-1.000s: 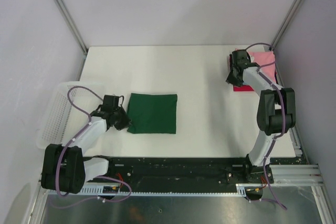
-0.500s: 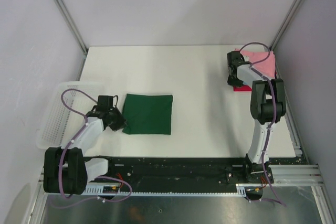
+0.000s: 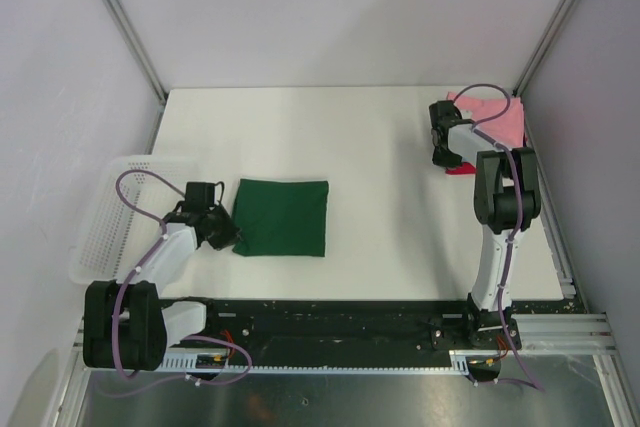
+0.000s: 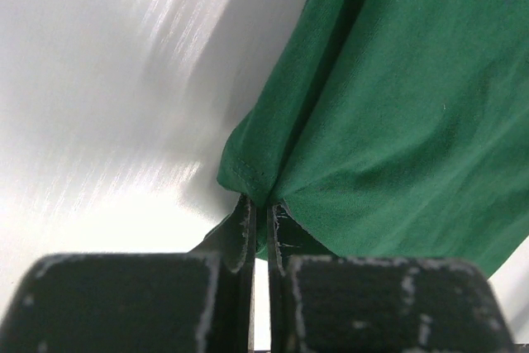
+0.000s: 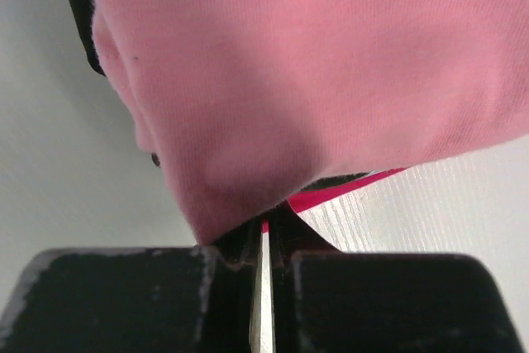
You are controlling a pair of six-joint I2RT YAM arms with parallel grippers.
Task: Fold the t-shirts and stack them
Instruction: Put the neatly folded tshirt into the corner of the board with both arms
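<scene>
The white counter (image 3: 380, 137) carries everything, with the mesh basket (image 3: 100, 217) at its left edge. The folded green t-shirt (image 3: 283, 217) lies centre-left, and I see it has slid a little toward the basket since a second ago. In the far right corner the pink t-shirt (image 3: 500, 119) sits on top of a red t-shirt (image 5: 347, 189). My left gripper (image 4: 258, 211) is clamped on the green t-shirt's corner. My right gripper (image 5: 263, 233), parted a moment ago, has moved in and now pinches the pink t-shirt's edge.
</scene>
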